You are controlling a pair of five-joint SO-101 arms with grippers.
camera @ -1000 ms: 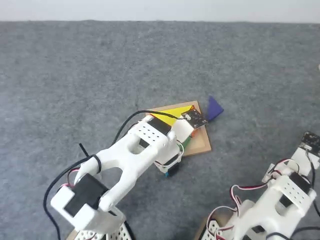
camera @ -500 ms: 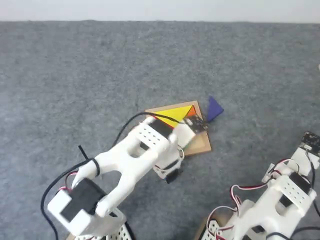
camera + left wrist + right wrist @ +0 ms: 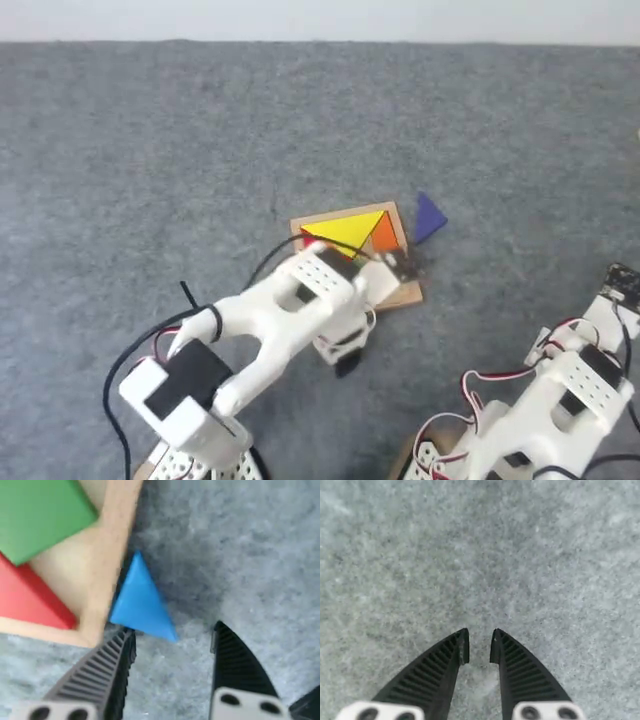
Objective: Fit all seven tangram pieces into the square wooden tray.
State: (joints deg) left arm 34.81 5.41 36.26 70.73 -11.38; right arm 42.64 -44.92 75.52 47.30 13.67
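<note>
Left hand (image 3: 172,641) is released, its two ribbed black fingers (image 3: 116,666) spread wide over the grey worktop (image 3: 150,150) with nothing between them. Just past the tip of one finger lies one blue triangle (image 3: 142,602), flat on the worktop with one edge against the outside of the square wooden tray (image 3: 116,550). Inside that rim the left wrist view shows one green piece (image 3: 40,512) and one red piece (image 3: 27,597), side by side near a tray corner. From the high view the left arm (image 3: 290,310) reaches over the near part of the one tray (image 3: 402,294), and two more pieces show in its far part: one yellow triangle (image 3: 345,232) and one orange piece (image 3: 386,232), edge to edge. One purple piece (image 3: 428,217) lies on the worktop just beside the tray's far corner. That makes six pieces countable, four in the tray and two outside it. Right hand (image 3: 479,647) hangs over bare worktop, almost clenched with a thin slit between its tips, grasping nothing; the right arm (image 3: 560,400) is well apart from the tray.
</note>
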